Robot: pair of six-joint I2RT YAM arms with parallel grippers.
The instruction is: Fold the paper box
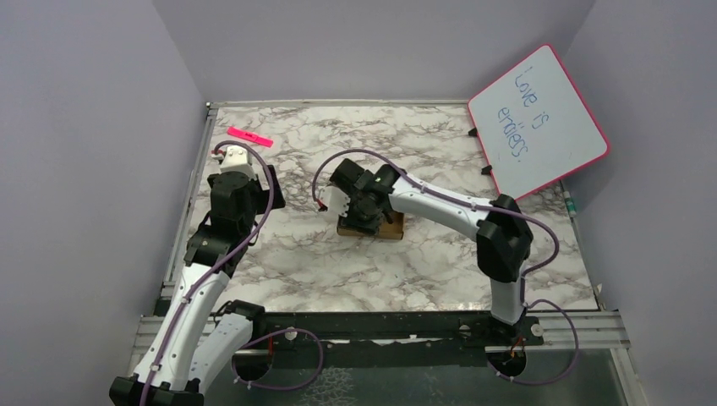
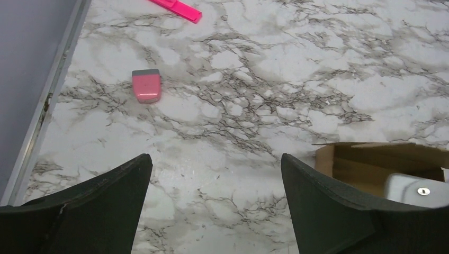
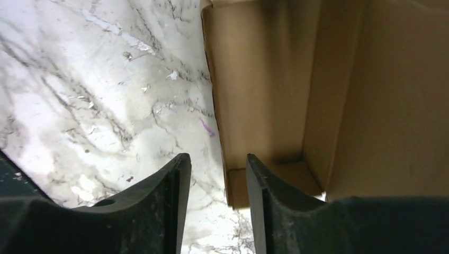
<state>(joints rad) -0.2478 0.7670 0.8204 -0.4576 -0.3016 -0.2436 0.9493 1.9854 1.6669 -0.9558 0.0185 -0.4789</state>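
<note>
Over the left of the tabletop (image 1: pixel 279 254) the left tool (image 2: pixel 214 159) hangs wide open and empty, while at the centre the paper box (image 1: pixel 391 227) stands open-topped with the right tool (image 3: pixel 216 157) partly open astride one wall, gripping nothing, so I'd have it close squarely on that wall before folding.

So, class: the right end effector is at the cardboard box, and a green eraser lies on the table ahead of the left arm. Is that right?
Not quite. The eraser is pink, not green, as the left wrist view shows. The rest stands.
</note>
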